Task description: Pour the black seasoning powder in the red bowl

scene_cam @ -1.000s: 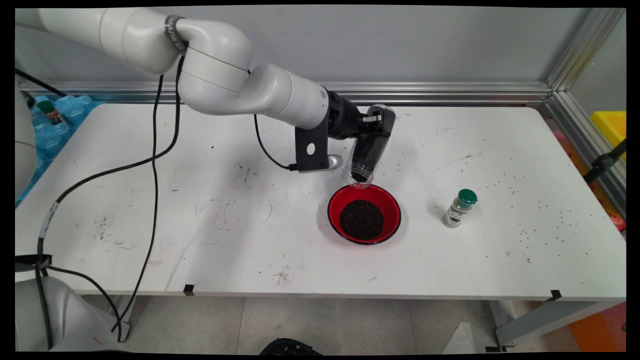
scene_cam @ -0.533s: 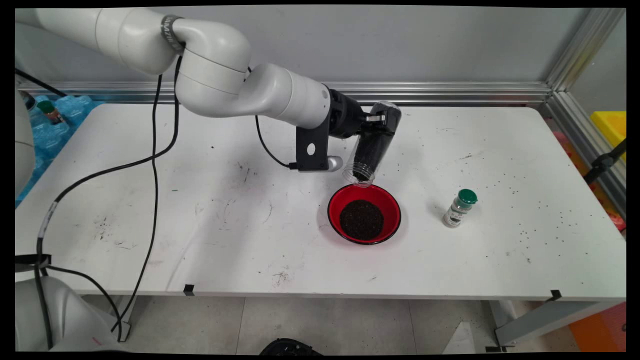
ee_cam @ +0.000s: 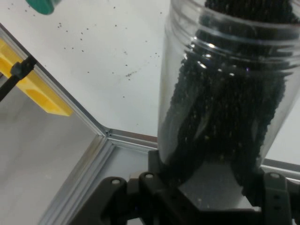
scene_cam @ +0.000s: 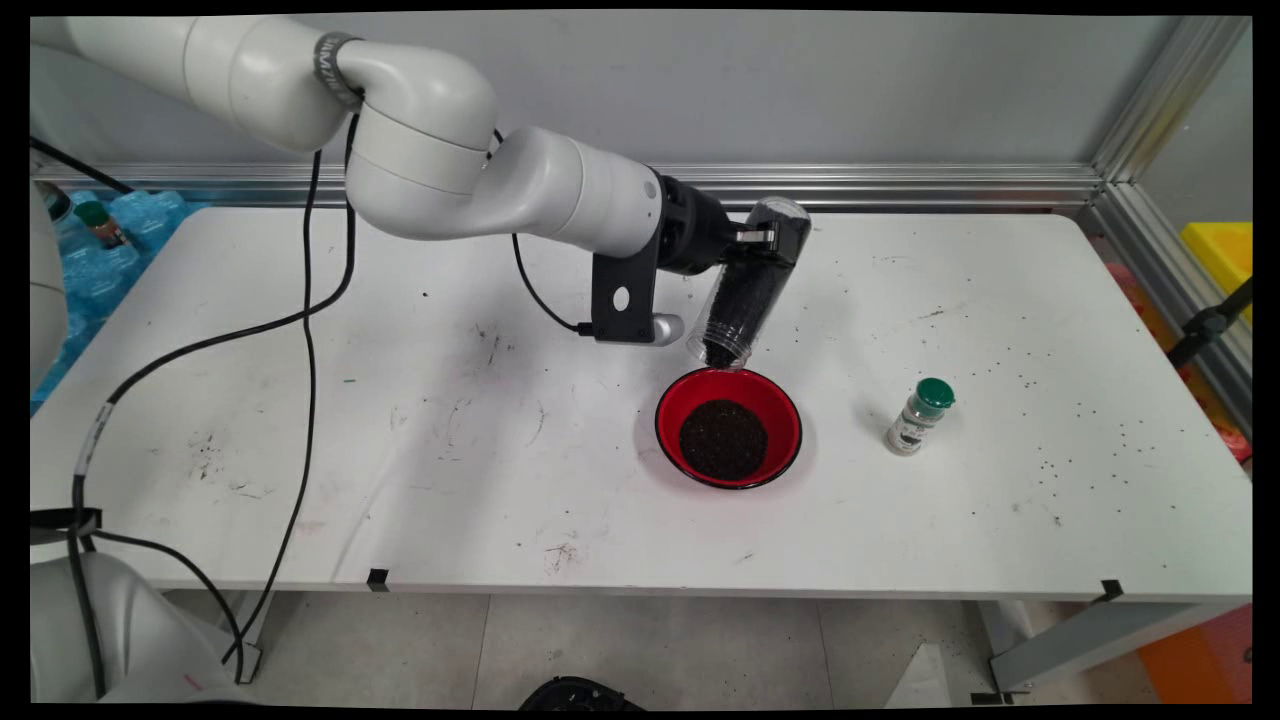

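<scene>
One tilted jar (scene_cam: 745,290) in tool (scene_cam: 752,240), above bowl (scene_cam: 728,427)

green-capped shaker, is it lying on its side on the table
No, the green-capped shaker stands upright on the white table, to the right of the red bowl and apart from it.

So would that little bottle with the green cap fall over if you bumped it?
Probably. The small clear spice bottle with the green cap stands upright, tall and narrow, so a push near its cap would likely tip it. It looks round, so it might then roll on the white table. It seems light.
</scene>
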### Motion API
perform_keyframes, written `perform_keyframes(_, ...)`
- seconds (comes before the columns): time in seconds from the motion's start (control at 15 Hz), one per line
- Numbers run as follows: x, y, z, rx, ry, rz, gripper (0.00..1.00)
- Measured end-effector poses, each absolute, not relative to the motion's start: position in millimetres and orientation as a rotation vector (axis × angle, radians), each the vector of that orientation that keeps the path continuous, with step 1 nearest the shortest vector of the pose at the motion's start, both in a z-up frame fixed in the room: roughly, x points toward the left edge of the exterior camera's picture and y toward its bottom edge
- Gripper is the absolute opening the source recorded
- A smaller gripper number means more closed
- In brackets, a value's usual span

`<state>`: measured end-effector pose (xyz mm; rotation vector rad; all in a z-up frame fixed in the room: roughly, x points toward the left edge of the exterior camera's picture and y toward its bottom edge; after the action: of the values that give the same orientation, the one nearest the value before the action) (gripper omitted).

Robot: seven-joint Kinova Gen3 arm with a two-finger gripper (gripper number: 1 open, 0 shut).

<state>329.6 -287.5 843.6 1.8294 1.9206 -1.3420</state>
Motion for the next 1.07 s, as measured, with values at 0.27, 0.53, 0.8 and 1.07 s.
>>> perform_keyframes(0.27,329.3,-285.0,844.0,1.836,1.887,-1.353,0.0)
perform_keyframes(0.53,328.4,-283.1,844.1,1.838,1.855,-1.37,0.0)
perform_keyframes(0.8,326.3,-281.4,842.9,1.841,1.833,-1.385,0.0)
perform_keyframes(1.07,324.1,-280.4,841.5,1.841,1.821,-1.397,0.0)
